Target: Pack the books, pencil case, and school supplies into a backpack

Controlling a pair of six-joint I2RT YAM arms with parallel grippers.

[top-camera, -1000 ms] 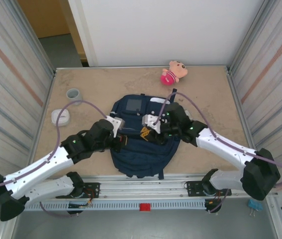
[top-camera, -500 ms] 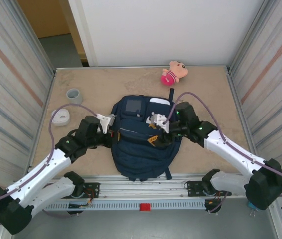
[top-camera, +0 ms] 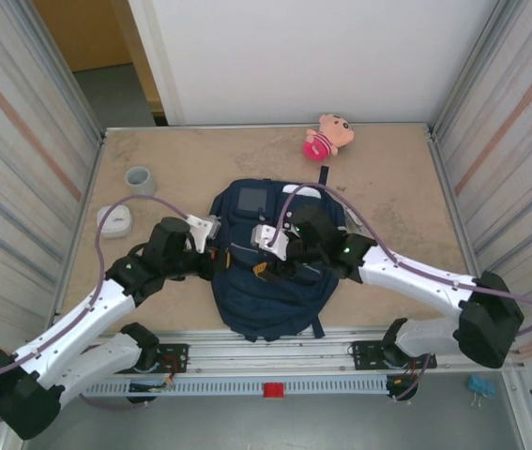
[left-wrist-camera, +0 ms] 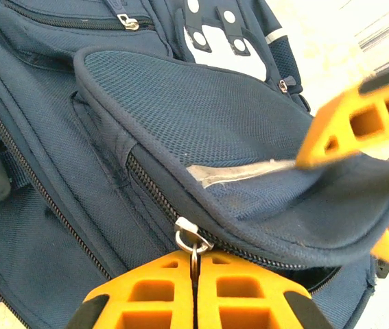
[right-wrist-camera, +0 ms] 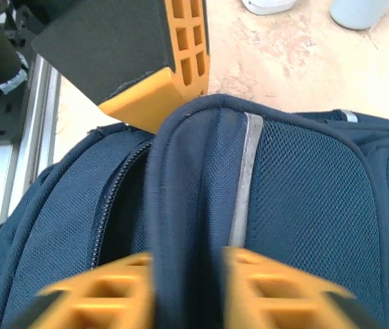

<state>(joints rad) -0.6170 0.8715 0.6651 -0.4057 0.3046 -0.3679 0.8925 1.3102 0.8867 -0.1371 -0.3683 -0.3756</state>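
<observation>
Over the backpack (top-camera: 270,302), right end effector (right-wrist-camera: 187,274) clamps flap (right-wrist-camera: 204,164)

A pink plush toy (top-camera: 326,136) lies close to the far edge of the sandy-brown tabletop (top-camera: 397,178), right of its middle, its pale head turned toward the far right corner. A grey cup (top-camera: 139,177) stands upright near the left edge, in the far half, well apart from the toy; the right wrist view catches its pale base (right-wrist-camera: 359,10). Beyond the near edge, a small red tab (top-camera: 267,389) sits on a metal rail (top-camera: 275,361).
</observation>
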